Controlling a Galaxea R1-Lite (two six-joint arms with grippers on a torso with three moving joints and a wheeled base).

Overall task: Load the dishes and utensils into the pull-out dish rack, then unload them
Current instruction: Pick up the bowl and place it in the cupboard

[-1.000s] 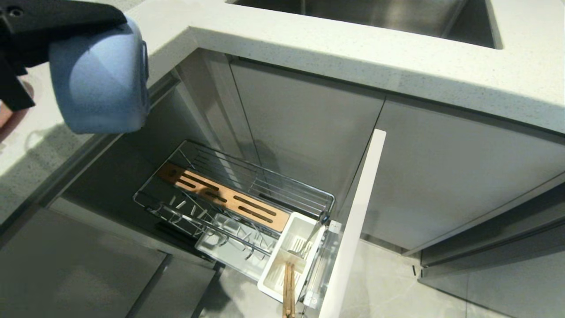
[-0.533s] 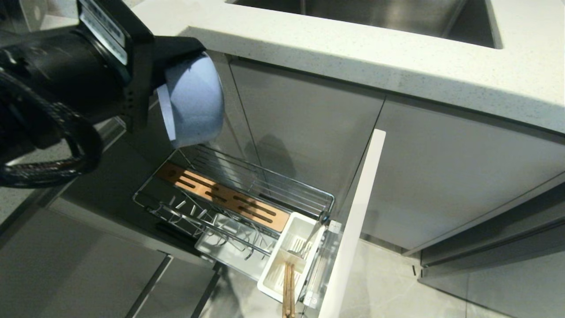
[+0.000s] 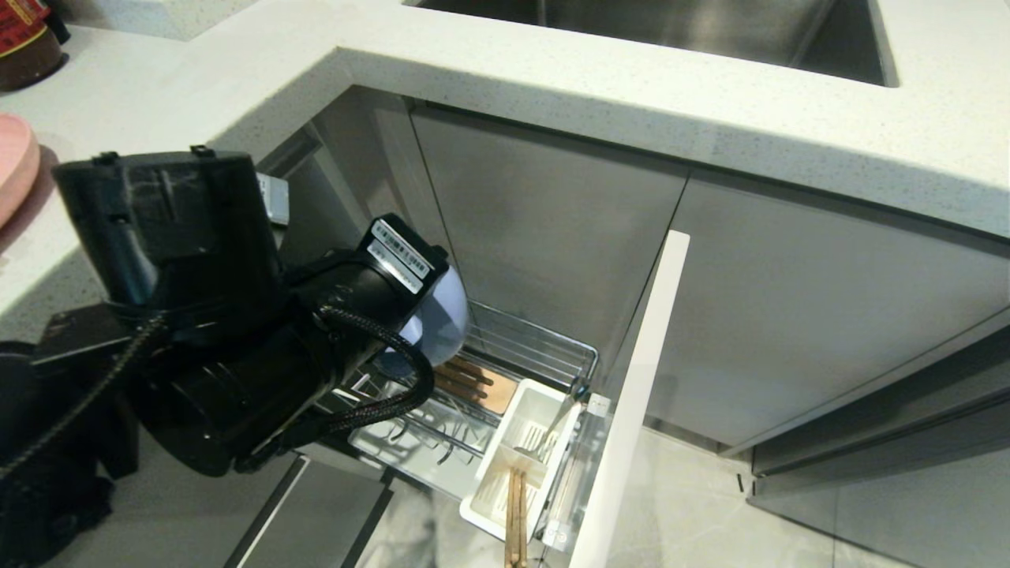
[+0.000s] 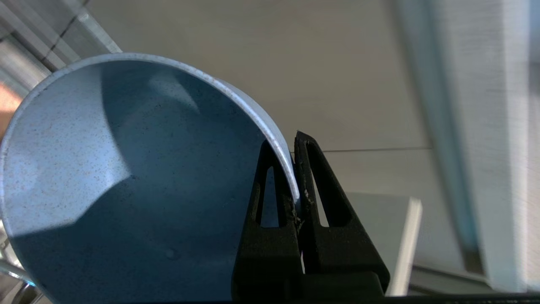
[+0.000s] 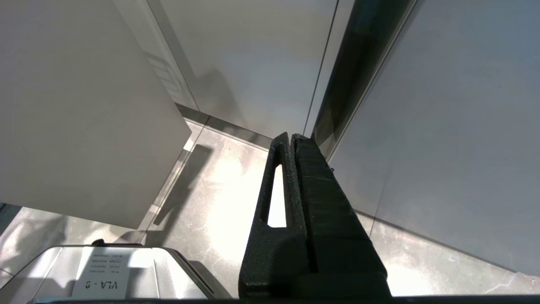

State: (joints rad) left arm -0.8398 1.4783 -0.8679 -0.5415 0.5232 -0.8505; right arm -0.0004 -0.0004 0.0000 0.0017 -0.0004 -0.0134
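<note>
Blue bowl (image 4: 126, 169): rim pinched by left gripper (image 4: 295, 169) fingers, tilted on edge above dish rack (image 3: 544, 351); right gripper (image 5: 291, 143) fingers shut, empty.

My left arm (image 3: 237, 347) hides most of the pale-blue bowl (image 3: 442, 319) and the dish rack's (image 3: 544, 355) far end. The chopsticks (image 3: 515, 521) and pink plate (image 3: 12, 170) run off frame.
</note>
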